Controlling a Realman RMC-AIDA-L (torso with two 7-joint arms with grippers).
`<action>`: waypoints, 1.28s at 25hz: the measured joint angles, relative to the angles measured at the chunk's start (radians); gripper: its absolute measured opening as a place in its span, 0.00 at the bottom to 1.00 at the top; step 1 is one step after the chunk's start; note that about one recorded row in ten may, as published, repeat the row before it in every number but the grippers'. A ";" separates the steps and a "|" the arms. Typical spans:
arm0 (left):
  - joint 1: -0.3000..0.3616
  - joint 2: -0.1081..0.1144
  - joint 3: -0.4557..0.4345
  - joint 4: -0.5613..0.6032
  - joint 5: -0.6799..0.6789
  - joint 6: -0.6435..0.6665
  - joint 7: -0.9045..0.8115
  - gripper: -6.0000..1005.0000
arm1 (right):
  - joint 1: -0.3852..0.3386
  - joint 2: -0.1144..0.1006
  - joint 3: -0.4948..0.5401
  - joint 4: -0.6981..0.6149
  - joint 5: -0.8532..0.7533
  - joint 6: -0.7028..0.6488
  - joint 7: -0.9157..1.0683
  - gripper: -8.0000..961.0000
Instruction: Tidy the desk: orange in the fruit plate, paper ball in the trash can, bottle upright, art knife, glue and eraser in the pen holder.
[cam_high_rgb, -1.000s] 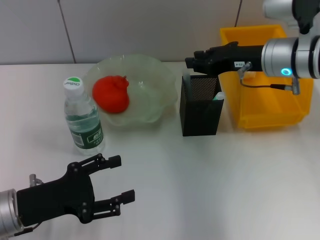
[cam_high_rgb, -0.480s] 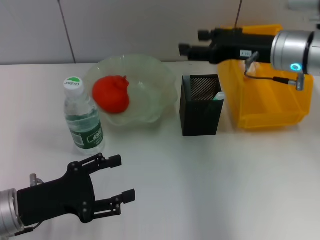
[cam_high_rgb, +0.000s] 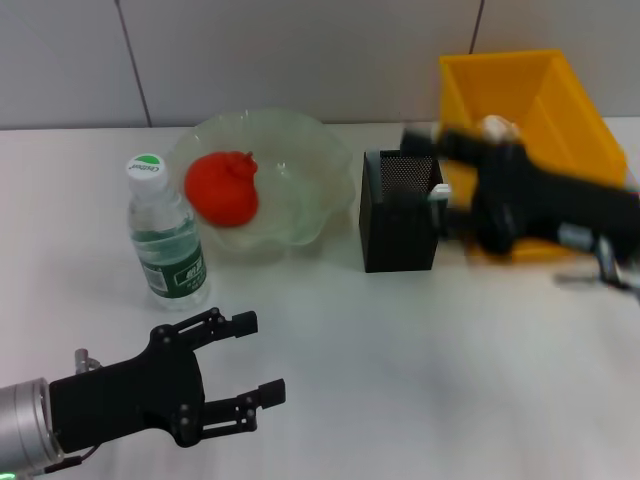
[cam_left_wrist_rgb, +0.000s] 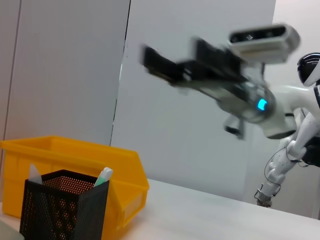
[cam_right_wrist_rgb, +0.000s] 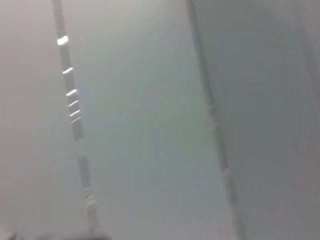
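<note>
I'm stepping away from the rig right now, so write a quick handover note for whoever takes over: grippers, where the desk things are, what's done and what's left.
Left gripper: open, empty, low over the table's near left.
Right gripper: blurred in motion beside the pen holder; fingers unreadable.
Done: orange in the fruit plate; bottle upright; a white ball, likely the paper ball, in the yellow trash can; two items stand in the pen holder.
Left: confirm art knife, glue and eraser are all inside; none shows on the table.

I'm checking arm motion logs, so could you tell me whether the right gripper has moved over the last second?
Yes. The right gripper has swung away from above the black mesh pen holder, toward the robot, beside the yellow plastic bin.
</note>
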 joint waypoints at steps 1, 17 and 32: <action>-0.001 0.000 0.000 0.000 0.001 0.000 -0.001 0.84 | -0.005 -0.011 0.000 0.019 -0.040 -0.037 -0.003 0.77; -0.021 0.003 0.028 -0.014 0.045 -0.027 -0.017 0.84 | -0.027 0.011 0.000 0.091 -0.405 0.035 -0.028 0.77; -0.037 0.004 0.025 -0.005 0.082 -0.034 -0.051 0.84 | -0.032 0.013 0.000 0.101 -0.406 0.055 -0.051 0.77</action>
